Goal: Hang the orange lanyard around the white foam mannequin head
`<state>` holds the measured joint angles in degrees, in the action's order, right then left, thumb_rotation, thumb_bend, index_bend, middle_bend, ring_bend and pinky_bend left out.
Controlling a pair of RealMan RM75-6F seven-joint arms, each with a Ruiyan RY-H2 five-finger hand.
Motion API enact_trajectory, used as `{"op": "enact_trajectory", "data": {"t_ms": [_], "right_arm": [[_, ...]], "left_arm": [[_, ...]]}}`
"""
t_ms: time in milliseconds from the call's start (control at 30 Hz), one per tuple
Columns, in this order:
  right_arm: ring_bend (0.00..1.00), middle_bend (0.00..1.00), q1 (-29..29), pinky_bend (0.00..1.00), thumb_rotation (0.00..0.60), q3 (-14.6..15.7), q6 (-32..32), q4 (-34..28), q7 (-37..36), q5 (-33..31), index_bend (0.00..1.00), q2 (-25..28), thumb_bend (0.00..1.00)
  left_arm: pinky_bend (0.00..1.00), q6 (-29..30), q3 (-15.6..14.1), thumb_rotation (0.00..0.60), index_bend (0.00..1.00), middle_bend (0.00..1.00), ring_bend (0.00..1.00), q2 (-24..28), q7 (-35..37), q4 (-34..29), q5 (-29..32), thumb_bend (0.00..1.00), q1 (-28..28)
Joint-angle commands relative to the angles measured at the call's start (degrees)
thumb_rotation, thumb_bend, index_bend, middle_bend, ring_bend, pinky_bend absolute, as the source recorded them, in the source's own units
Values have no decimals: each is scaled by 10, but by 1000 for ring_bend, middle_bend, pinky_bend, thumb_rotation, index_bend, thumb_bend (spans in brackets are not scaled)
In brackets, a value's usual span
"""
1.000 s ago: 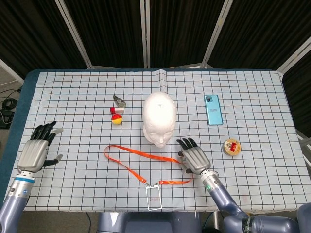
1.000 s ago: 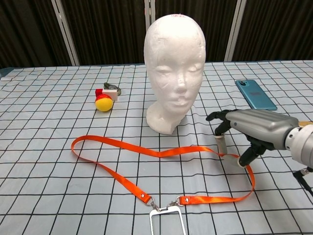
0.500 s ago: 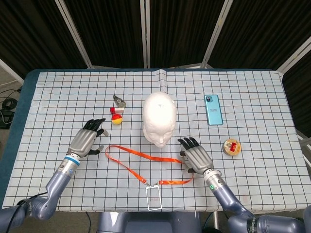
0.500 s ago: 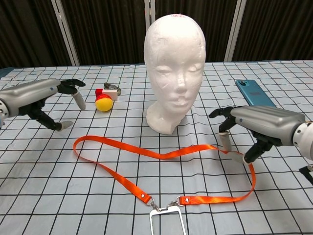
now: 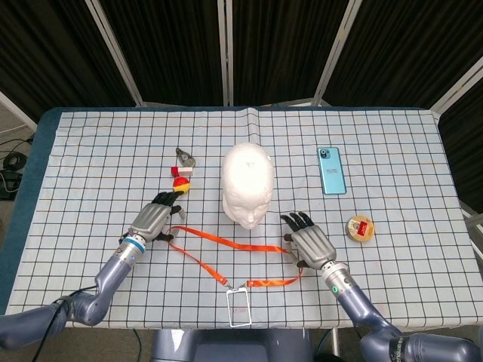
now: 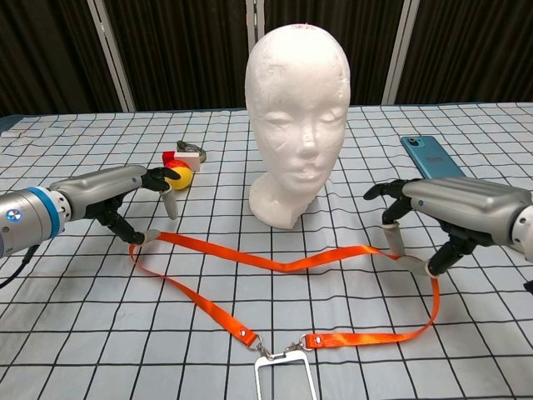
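The white foam mannequin head [image 5: 247,183] [image 6: 297,117] stands upright mid-table, facing me. In front of it the orange lanyard [image 5: 226,241] [image 6: 276,265] lies flat in a long loop, with its clear badge holder [image 5: 239,308] [image 6: 282,379] near the front edge. My left hand [image 5: 157,222] [image 6: 125,193] hovers over the strap's left end with fingers apart, its thumb tip touching the strap. At the loop's right bend is my right hand [image 5: 308,242] [image 6: 445,208], fingers spread, with the strap running between a fingertip and the thumb.
A yellow and red ball toy [image 5: 181,185] [image 6: 177,174] and a metal clip [image 5: 184,157] [image 6: 191,150] lie just beyond the left hand. A teal phone [image 5: 331,170] [image 6: 433,160] lies at the right, and a round wooden piece [image 5: 360,228] beside the right hand.
My left hand swept in from the table's left edge to the strap's left end. My right hand shifted slightly right, and the loop's right bend moved with it.
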<state>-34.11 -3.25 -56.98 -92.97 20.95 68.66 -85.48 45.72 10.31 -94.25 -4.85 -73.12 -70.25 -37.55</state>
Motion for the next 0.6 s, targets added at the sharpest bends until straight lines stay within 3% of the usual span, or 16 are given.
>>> {"op": "enact_trajectory", "data": {"t_ms": [33, 600], "right_arm": [[0, 71, 0, 0, 600, 1, 1, 2, -3, 6, 717, 2, 521], [0, 70, 0, 0, 600, 4, 8, 29, -22, 23, 718, -4, 521]], "left_arm": [[0, -18, -4, 600, 413, 0, 0, -5, 34, 16, -16, 436, -13], [0, -42, -21, 600, 509, 0, 0, -20, 78, 51, -17, 483, -30]]}}
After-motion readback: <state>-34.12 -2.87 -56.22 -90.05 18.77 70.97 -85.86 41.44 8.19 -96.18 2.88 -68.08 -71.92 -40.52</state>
